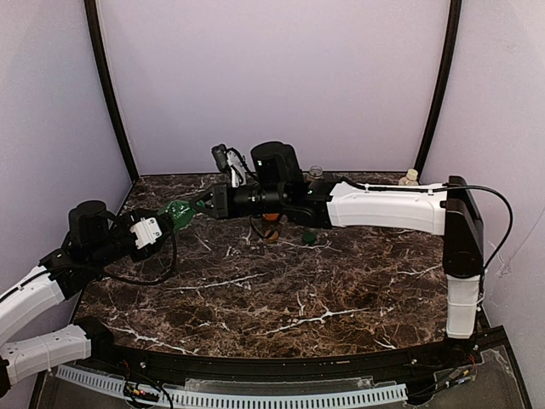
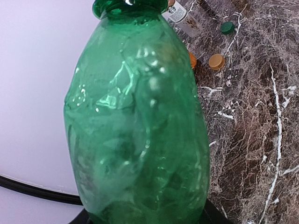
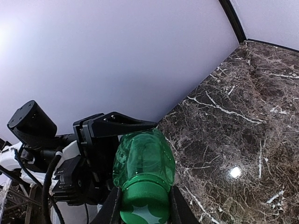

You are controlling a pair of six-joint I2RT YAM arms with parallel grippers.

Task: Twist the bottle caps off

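A crumpled green bottle [image 2: 135, 121] is held off the table, lying sideways, with my left gripper [image 1: 166, 220] shut on its body. One black left finger [image 3: 117, 125] runs along its side in the right wrist view. The bottle's bright green cap [image 3: 145, 203] points at my right gripper [image 3: 144, 201], which is shut on it with a finger on each side. In the top view that grip sits at the back left, where the right gripper [image 1: 201, 206] meets the bottle [image 1: 180, 213]. A dark green cap [image 2: 227, 27] and a tan-gold cap [image 2: 216, 61] lie loose on the marble.
A clear labelled bottle [image 2: 180, 16] lies near the loose caps. A clear bottle [image 1: 316, 173] and a pale-capped bottle [image 1: 410, 177] stand by the back wall. The dark green cap [image 1: 310, 237] lies under the right forearm. The purple walls close in the left and back.
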